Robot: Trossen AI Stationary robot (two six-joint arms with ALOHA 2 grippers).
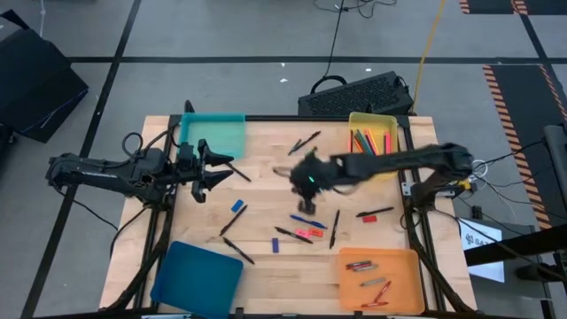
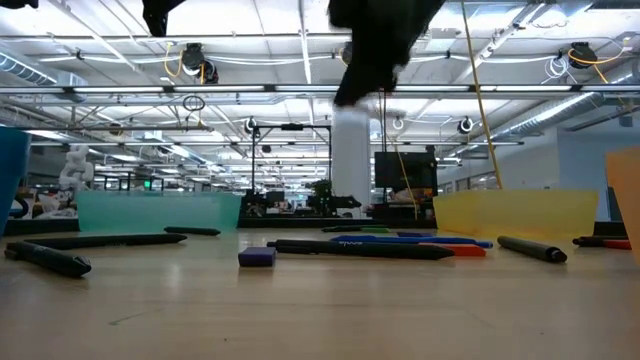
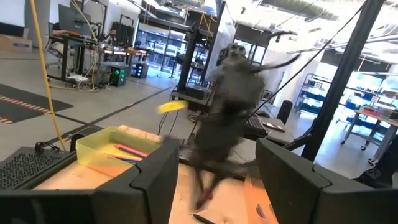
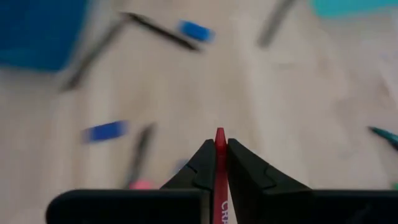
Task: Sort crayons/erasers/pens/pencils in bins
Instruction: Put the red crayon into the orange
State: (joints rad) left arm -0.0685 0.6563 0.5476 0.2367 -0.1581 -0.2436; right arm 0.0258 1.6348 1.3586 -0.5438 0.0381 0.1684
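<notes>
Crayons are the matter in hand: one red crayon (image 4: 219,168) is seen clamped between the closed fingers of the right tool (image 1: 308,180), its long axis running straight out along the fingers, above the middle of the desk (image 1: 266,155). At the far left, the left tool (image 1: 215,168) hangs beside the teal bin (image 1: 213,135) with its fingers apart and nothing between them. Four bins are counted: teal far left, dark blue (image 1: 197,276) near left, yellow (image 1: 373,139) far right, orange (image 1: 379,277) near right. About four crayons (image 1: 361,265) already lie in the orange bin, which lies nearward and rightward of the right tool, so it is judged the likely goal; the right arm is much the nearer. Several pencils (image 1: 368,142) lie in the yellow bin. Roughly nine pens (image 1: 238,249) and five erasers (image 1: 237,206) are scattered mid-desk; the exact count cannot be told.
</notes>
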